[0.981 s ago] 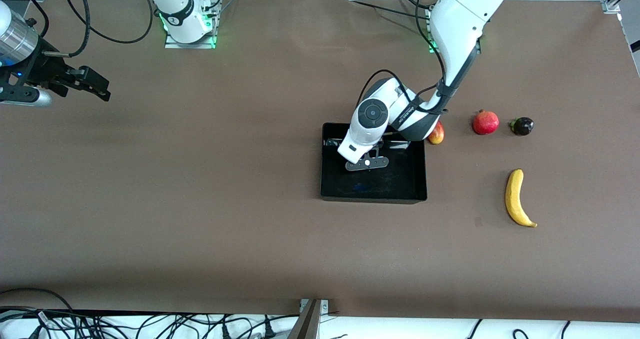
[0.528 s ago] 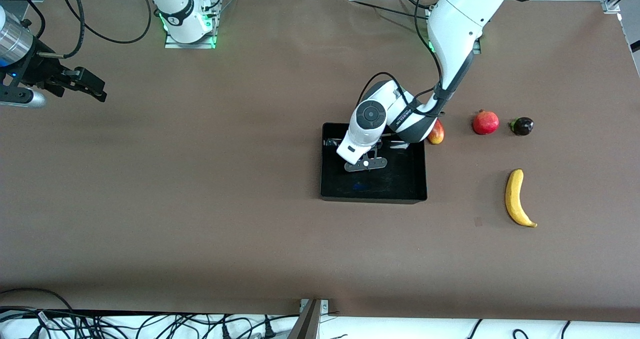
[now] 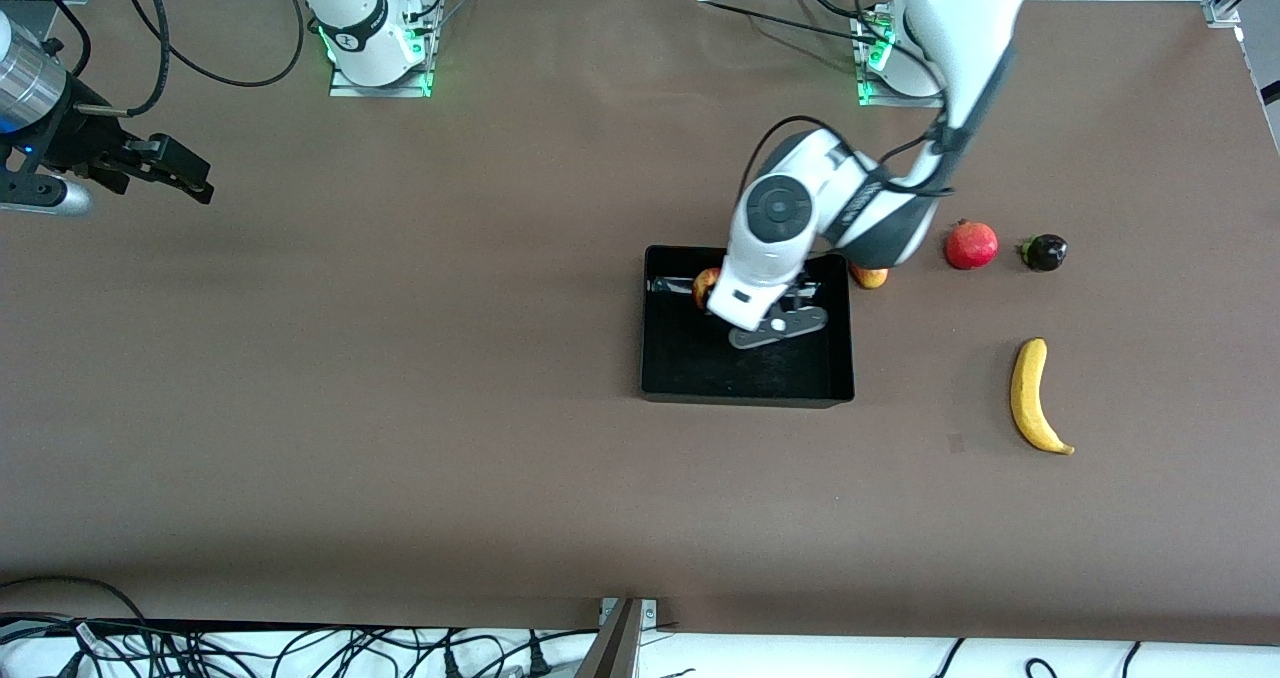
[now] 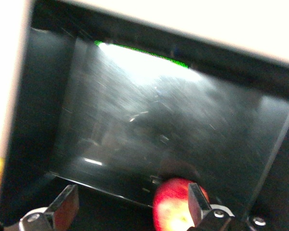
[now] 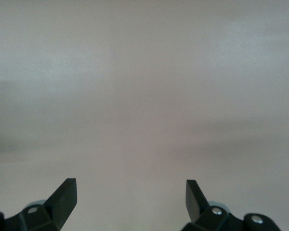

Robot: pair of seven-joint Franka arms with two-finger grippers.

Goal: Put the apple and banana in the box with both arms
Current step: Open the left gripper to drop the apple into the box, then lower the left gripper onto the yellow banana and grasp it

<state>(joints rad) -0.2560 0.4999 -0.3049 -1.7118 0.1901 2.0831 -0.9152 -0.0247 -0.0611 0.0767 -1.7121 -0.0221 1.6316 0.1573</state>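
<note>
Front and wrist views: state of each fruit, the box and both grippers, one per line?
apple: in the box, released
box: open-topped, holds the apple
banana: on the table, untouched
mango: on the table beside the box
left gripper: open, over the box
right gripper: open, waiting

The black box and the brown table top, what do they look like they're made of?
The box looks like hard plastic with a glossy finish: in the left wrist view its inner walls throw back bright glare and fine scuff streaks. The table looks covered with a matte brown sheet, perhaps paper or felt: even color, no shine. The exact material is not certain.
</note>
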